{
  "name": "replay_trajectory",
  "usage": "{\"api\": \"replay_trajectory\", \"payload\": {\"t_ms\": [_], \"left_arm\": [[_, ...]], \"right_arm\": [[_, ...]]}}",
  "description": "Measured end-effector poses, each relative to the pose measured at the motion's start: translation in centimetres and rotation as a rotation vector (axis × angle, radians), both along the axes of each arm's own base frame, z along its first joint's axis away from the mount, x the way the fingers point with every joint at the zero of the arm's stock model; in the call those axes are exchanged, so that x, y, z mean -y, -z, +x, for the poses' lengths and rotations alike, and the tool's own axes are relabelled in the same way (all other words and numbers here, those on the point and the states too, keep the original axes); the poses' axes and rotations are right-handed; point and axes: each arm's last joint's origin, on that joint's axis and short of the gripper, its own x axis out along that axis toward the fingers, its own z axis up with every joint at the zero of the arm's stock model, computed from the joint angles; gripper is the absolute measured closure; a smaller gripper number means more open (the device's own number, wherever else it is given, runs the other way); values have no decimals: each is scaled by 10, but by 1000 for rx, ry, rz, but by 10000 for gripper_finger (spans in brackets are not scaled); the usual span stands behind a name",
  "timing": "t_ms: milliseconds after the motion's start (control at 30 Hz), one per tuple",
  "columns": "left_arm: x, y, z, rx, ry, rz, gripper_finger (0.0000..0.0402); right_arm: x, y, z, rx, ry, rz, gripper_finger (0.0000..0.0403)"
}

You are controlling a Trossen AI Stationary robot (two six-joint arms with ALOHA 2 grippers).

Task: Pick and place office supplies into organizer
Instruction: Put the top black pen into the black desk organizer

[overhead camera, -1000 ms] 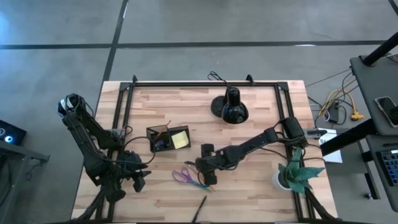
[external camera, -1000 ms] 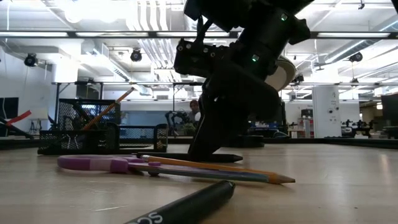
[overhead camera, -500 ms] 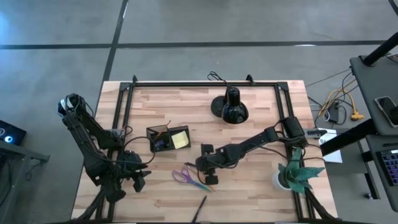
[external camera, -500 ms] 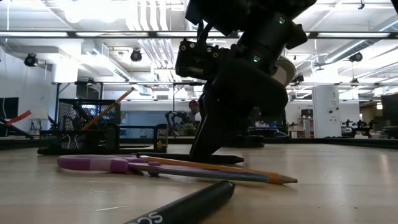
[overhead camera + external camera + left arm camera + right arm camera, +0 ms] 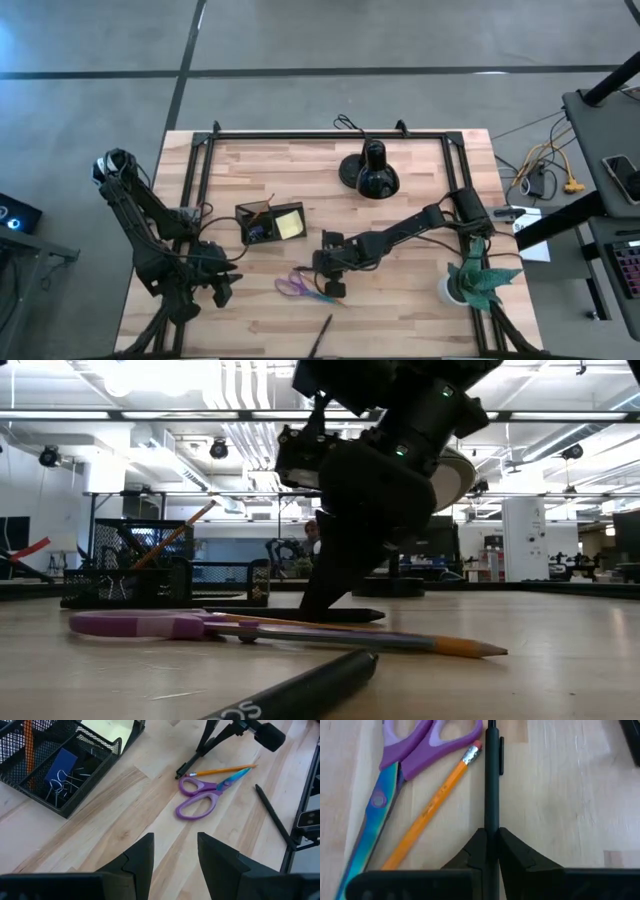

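My right hand (image 5: 490, 842) was down on the bench (image 5: 420, 200), its fingers (image 5: 470, 852) clamped on the barrel of a black pen (image 5: 492, 780) that lay flat beside the orange pencil (image 5: 427, 812). The pencil touched the purple-handled scissors (image 5: 427, 742) near their handles. All three lay together near the middle of the bench, in front of the organizer (image 5: 270, 223).

I judged the grasp step done and the lift not yet begun, since the pen lay level on the wood. My next move would call for a straight rise, so the pen clears the pencil and scissors, then a carry back and leftward to the organizer and a tilt to drop the pen upright into a compartment.

My left hand (image 5: 175, 850) waited at the near left corner with its fingers apart, holding nothing.

By my count: one pair of scissors and one loose pencil on the bench, and two black pens, the one in my grip and a second pen (image 5: 320, 336) at the near edge. In the organizer sat one yellow sticky-note pad (image 5: 290, 226), one blue block (image 5: 62, 762), what looked like a few wire clips (image 5: 57, 787), and an orange stick (image 5: 29, 747), possibly a second pencil.
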Motion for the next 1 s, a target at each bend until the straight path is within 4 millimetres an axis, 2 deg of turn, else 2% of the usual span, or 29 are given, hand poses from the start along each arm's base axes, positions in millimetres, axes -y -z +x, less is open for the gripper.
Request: {"api": "replay_trajectory", "payload": {"t_ms": [200,367,467,600,700,767,867,1000], "left_arm": [[-1,0,0,-1,-2,3,269],[-1,0,0,0,-4,2,269],[-1,-2,0,4,-5,0,269],[-3,-14,2,93,-28,29,269],[-10,-24,-1,103,-37,87,269],[-14,-30,-4,92,-37,126,269],[-21,-39,-8,63,-40,184,269],[-41,-51,-18,66,-159,248,270]], "right_arm": [[6,-25,24,95,18,27,387],[15,-62,47,223,53,56,388],[22,-91,62,318,68,58,388],[40,-130,77,449,110,20,389],[58,-148,90,550,147,24,389],[74,-153,101,596,201,51,389],[97,-146,118,623,208,117,389],[107,-136,135,607,162,100,390]]}}
